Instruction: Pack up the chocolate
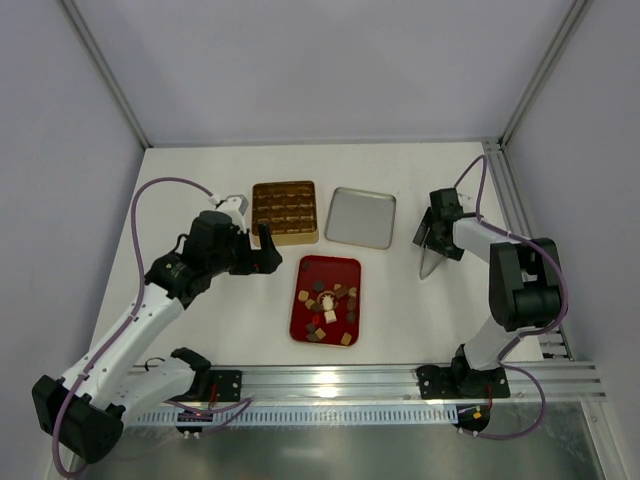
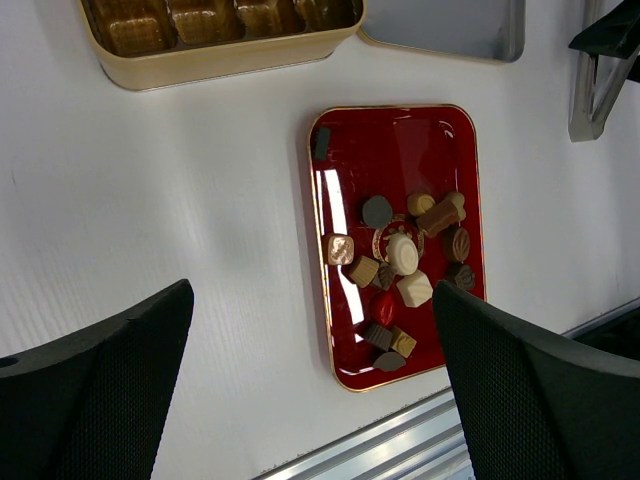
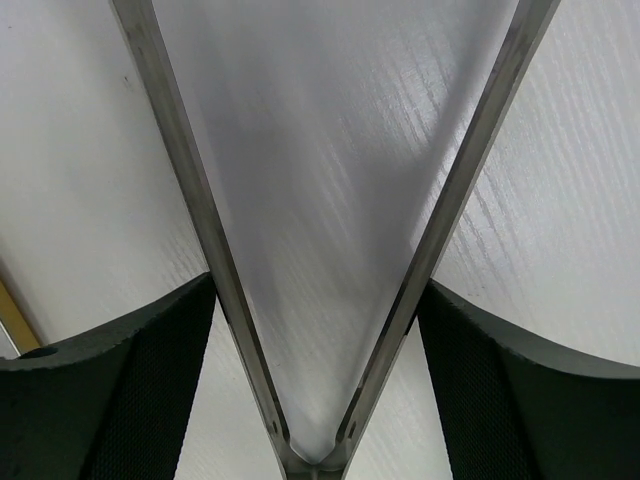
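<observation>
The chocolate (image 1: 329,304) (image 2: 404,256), several small dark, tan and cream pieces, lies in the near half of a red tray (image 1: 326,271) (image 2: 400,150). Left of the tray, my left gripper (image 1: 267,249) (image 2: 315,375) hovers open over bare table, holding nothing. A gold gridded box (image 1: 285,212) (image 2: 215,62) stands beyond it. My right gripper (image 1: 436,236) (image 3: 315,340) is at the right, straddling metal tongs (image 1: 428,262) (image 3: 195,200) that lie on the table. Both fingers touch the outer sides of the tongs' two arms near their joined end.
A silver lid (image 1: 360,217) (image 2: 450,25) lies right of the gold box. An aluminium rail (image 1: 400,378) runs along the table's near edge. Frame posts stand at the back corners.
</observation>
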